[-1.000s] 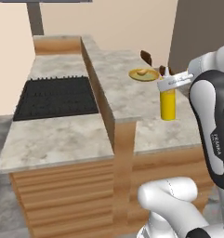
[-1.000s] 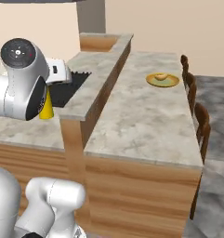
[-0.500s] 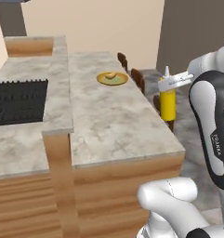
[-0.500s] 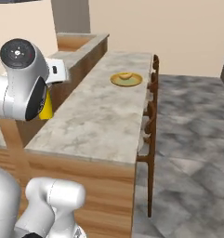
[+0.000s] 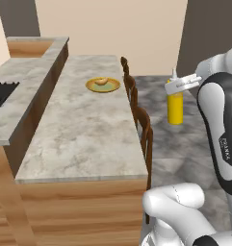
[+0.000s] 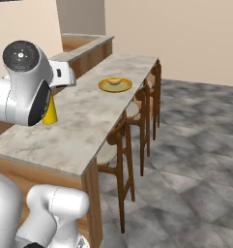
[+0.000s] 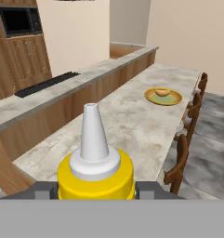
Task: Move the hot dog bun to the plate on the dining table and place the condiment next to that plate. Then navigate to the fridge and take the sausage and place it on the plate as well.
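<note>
Hand view showed, nearest at the bottom centre, the gripper point(image 7: 95, 189) closed on the condiment point(image 7: 95, 165), an upright yellow squeeze bottle with a white pointed nozzle cap, carried in the air. In the left base view the bottle hung at right of centre, off the edge of the dining table point(image 5: 83, 139). Farther up the marbled top, toward upper centre, sat the plate point(image 5: 103, 85), yellow-orange rimmed, with the hot dog bun point(image 5: 101, 81) already on it. The condiment step seemed in hand; next it needed bringing over and setting down beside the plate.
</note>
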Available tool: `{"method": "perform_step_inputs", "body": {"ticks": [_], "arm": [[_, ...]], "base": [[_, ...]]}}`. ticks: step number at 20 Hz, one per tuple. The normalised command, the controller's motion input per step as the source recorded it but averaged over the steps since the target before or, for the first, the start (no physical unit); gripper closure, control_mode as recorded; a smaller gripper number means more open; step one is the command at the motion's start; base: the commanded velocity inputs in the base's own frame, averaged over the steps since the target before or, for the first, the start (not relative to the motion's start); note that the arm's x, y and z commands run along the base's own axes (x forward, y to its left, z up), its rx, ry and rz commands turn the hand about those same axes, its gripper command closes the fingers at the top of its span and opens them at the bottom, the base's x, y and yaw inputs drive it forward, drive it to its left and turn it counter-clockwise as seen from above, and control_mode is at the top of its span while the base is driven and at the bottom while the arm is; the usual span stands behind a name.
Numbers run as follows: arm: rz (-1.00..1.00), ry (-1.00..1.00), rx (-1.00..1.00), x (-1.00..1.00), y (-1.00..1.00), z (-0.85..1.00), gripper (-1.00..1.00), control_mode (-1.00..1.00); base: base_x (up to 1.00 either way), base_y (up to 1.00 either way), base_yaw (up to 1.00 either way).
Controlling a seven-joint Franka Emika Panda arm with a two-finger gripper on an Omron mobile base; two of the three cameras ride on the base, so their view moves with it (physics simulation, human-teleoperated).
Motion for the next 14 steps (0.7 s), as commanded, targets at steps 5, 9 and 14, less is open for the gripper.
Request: {"method": "perform_step_inputs", "body": {"ticks": [5,9,14], "arm": [[0.00,0.00,0.00,0.00,0.00,0.00,1.00,1.00],[0.00,0.00,0.00,0.00,0.00,0.00,1.00,1.00],[0.00,0.00,0.00,0.00,0.00,0.00,1.00,1.00]], "base": [[0.38,-1.00,0.40],[0.40,-1.00,0.43],[0.46,-0.93,0.46]]}}
